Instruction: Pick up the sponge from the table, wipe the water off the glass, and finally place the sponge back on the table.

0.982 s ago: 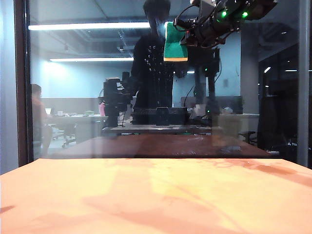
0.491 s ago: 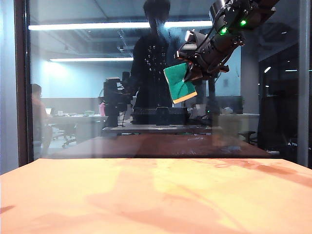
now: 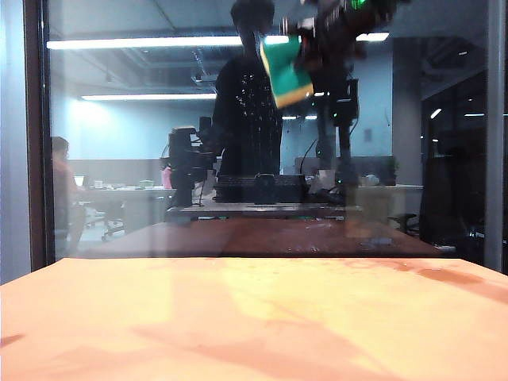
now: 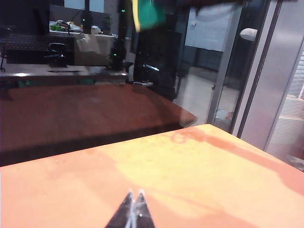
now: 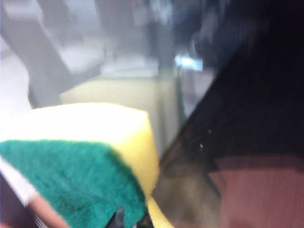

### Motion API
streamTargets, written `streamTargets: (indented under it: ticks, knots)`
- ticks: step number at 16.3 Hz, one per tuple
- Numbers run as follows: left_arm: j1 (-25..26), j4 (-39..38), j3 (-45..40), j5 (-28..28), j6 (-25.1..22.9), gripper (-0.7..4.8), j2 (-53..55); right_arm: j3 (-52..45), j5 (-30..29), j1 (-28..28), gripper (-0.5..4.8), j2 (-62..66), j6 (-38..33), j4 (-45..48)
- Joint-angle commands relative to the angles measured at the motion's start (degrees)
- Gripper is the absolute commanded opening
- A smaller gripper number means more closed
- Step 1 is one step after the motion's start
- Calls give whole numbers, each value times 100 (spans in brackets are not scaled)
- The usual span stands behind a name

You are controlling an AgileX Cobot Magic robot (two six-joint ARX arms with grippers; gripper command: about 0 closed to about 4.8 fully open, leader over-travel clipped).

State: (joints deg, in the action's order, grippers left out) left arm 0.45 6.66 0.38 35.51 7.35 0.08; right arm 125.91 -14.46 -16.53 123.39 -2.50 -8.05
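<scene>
The sponge [image 3: 286, 71] is held high in front of the glass [image 3: 119, 159], close beside the patch of water [image 3: 252, 99] drops, with the tabletop [image 3: 254, 325] far below it. It seems to be kept up there because the wiping is the step in hand, and the drops sit at that height on the pane. The right claw [image 3: 313, 51] is pressed together on the sponge, pinching it at one edge; the picture is blurred here, so I cannot tell whether the sponge touches the pane. The left claw [image 4: 133, 209] hangs low over the tabletop, its tips pressed together, holding nothing.
</scene>
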Motion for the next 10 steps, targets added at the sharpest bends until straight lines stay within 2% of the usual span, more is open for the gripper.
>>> streamTargets:
  ticks: [1, 4, 10]
  knots:
    - [2, 72, 20, 2, -4, -6, 7, 195, 70, -48, -9, -57, -7, 186]
    - [2, 72, 20, 4, -4, -6, 7, 192, 74, -164, -9, 114, -2, -127]
    - [2, 72, 20, 4, -4, -6, 7, 188, 87, -223, -9, 859, -4, -1353]
